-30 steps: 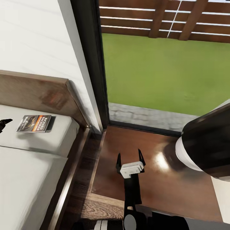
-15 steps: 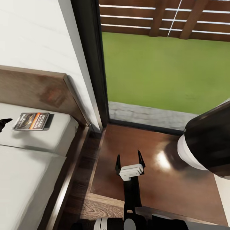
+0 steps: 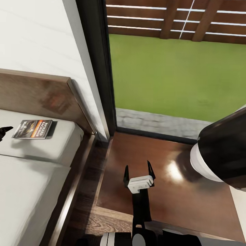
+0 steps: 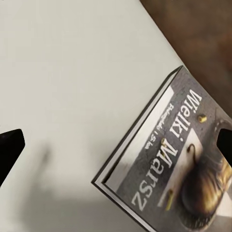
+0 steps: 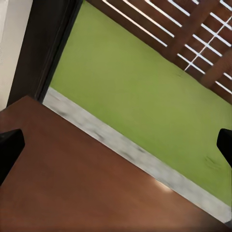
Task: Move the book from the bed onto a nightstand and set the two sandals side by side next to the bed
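The book (image 3: 33, 128) lies flat on the bed's pale mattress (image 3: 27, 184), close to the brown headboard (image 3: 37, 97). In the left wrist view its cover (image 4: 169, 169) reads "Wielki Marsz". My left gripper (image 4: 116, 147) hovers open just above the book, one fingertip (image 4: 9, 150) over bare mattress and the other over the cover. A dark fingertip (image 3: 5, 130) of it shows at the head view's left edge, beside the book. My right gripper (image 3: 138, 172) is open and empty above the glossy dark-brown nightstand top (image 3: 164, 194). The sandals are out of view.
A large dark lamp with a white rim (image 3: 218, 153) stands on the nightstand's right side. Behind the nightstand a dark-framed glass door (image 3: 99, 68) looks onto green grass (image 3: 177, 75) and a wooden fence. A strip of wood floor (image 3: 85, 191) separates bed and nightstand.
The whole head view has shifted slightly, so the camera moved. The book keeps its place on the bed, but the left gripper has come closer to it.
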Robot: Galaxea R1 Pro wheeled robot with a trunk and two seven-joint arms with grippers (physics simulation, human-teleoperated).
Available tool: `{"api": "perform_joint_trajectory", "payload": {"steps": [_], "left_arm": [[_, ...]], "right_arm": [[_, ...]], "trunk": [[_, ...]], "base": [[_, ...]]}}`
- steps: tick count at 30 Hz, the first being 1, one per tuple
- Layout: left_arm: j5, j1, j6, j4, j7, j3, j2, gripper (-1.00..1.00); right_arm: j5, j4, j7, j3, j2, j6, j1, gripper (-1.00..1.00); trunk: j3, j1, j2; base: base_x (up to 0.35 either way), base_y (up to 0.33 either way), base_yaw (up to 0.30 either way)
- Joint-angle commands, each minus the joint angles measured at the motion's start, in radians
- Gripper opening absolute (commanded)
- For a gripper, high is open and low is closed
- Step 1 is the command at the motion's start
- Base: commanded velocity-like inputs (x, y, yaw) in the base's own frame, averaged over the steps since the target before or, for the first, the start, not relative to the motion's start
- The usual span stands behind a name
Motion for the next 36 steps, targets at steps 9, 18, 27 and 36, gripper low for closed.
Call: {"api": "perform_joint_trajectory", "payload": {"steps": [9, 18, 27, 36], "left_arm": [[0.002, -0.001, 0.009, -0.003, -0.003, 0.008, 0.000, 1.00], [0.008, -0.001, 0.009, -0.004, -0.004, 0.007, 0.000, 1.00], [0.012, -0.001, 0.010, -0.004, -0.005, 0.007, 0.000, 1.00], [0.009, -0.001, 0.011, -0.004, -0.039, 0.007, 0.000, 1.00]], "right_arm": [[-0.006, -0.002, -0.006, 0.002, -0.001, 0.011, -0.001, 1.00], [-0.005, -0.002, -0.006, 0.002, -0.002, 0.011, -0.001, 1.00], [-0.006, -0.002, -0.006, 0.002, -0.002, 0.011, -0.001, 1.00], [-0.006, -0.002, -0.006, 0.002, -0.002, 0.011, -0.001, 1.00]], "trunk": [[-0.013, 0.015, -0.028], [-0.038, 0.046, -0.084], [-0.038, 0.046, -0.084], [-0.038, 0.046, -0.084]], "base": [[0.000, 0.000, 0.000], [0.000, 0.000, 0.000], [0.000, 0.000, 0.000], [0.000, 0.000, 0.000]]}}
